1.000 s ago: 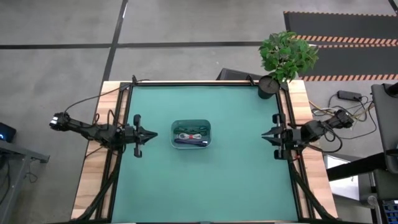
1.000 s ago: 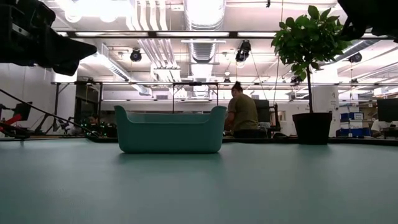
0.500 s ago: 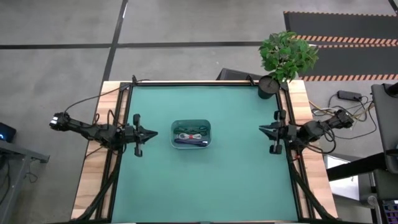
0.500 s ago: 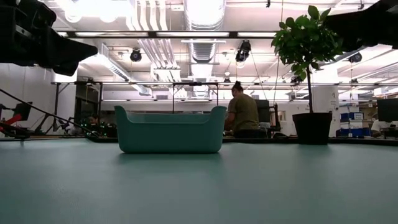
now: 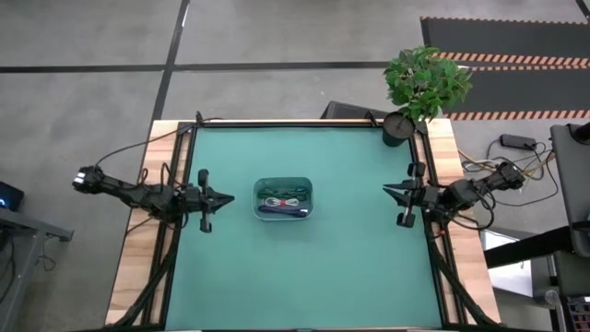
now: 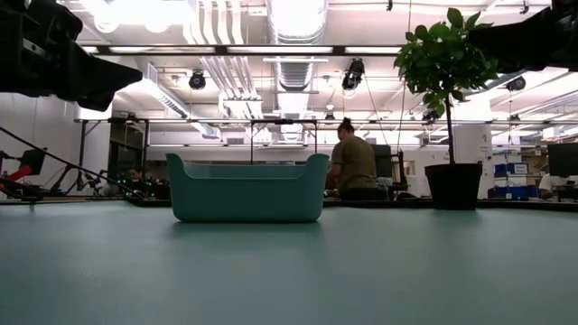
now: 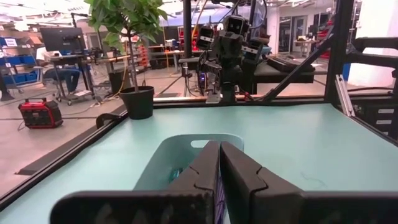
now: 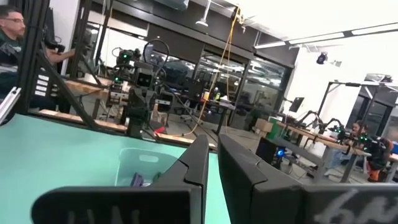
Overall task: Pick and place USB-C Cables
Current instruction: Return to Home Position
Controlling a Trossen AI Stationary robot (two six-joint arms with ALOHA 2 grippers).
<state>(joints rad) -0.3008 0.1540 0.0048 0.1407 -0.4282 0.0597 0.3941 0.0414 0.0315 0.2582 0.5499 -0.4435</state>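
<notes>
Biggest thing on my screen: one table, topped by a smooth, flat teal mat (image 5: 350,267) with two pale wooden strips (image 5: 134,277) down its sides. Two dark jointed arms reach in, one from each side. At the far right corner stands one leafy green plant (image 5: 426,78) in a round black pot (image 5: 397,128). Near the middle sits one teal plastic bin (image 5: 284,182), a rounded rectangle with a handle cutout at each end, and the low view shows its smooth walls flaring upward (image 6: 246,190). The left gripper (image 5: 224,196) hovers just beside the bin's left end, tips pointing at it, not touching. My left wrist feed shows the two dark ridged fingers (image 7: 199,177) pressed together with nothing between them. The right gripper (image 5: 389,191) hangs near the mat's right edge, well apart from the bin. Its two fingers (image 8: 193,165) are drawn in to a thin slit and hold nothing. Smallest of all, the USB-C cables (image 5: 281,201) lie inside the bin as little coiled bundles. I make out pale strands, a touch of green, a reddish spot and a dark one, but I cannot count them cleanly.
</notes>
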